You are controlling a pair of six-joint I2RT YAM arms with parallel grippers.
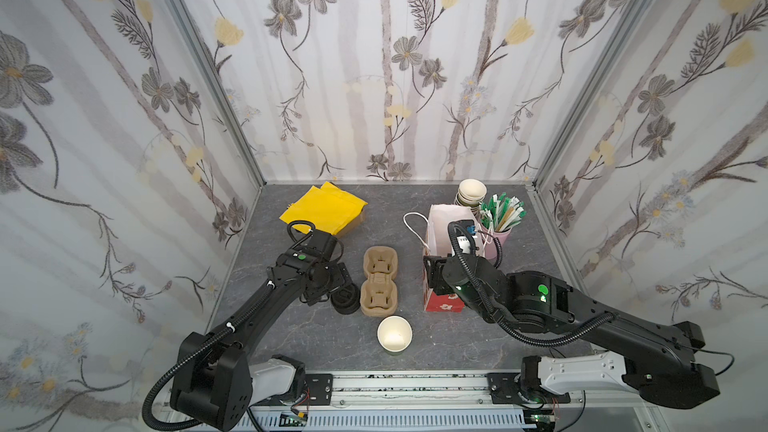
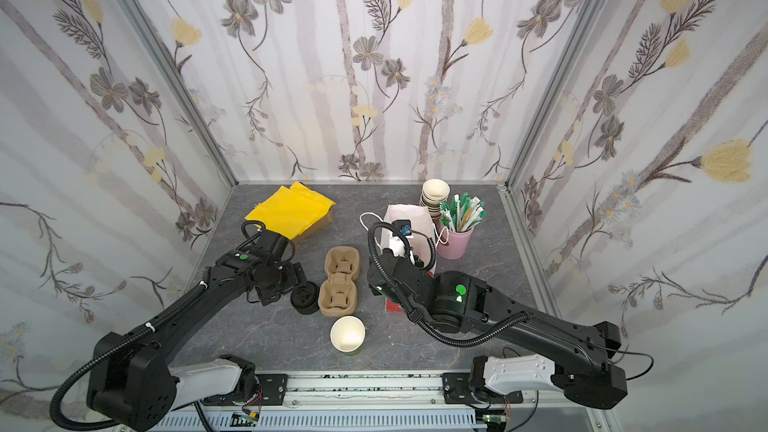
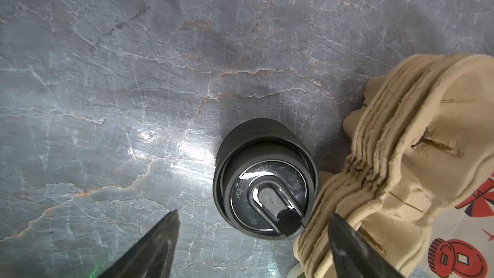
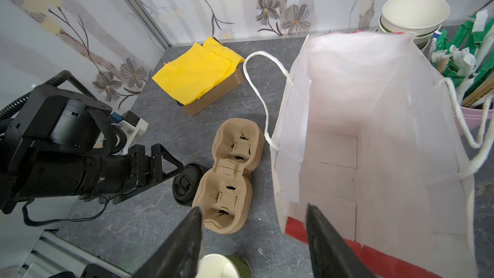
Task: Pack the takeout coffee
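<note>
lidless and nearest the front edge of the worktop: takeout coffee cup, upright, cream inside, dark green wall. it stands just in front of the near end of the pulp carrier stack, apart from it, between the two arms and outside the bag.

left fingers spread wide, low over the worktop, one on each side of the black lid pile; no contact visible, nothing held. the lid pile stands against or just beside the carrier stack's left side, cannot tell which.

right fingers partway apart, empty, hovering above the strip between the carrier stack and the paper bag. bag upright, mouth open, bare white floor showing inside, red band at the base, cord handles hanging outward.

back row: yellow napkins on a brown box, stack of lidless cups, and a pink cup of wrapped sticks behind the bag.
</note>
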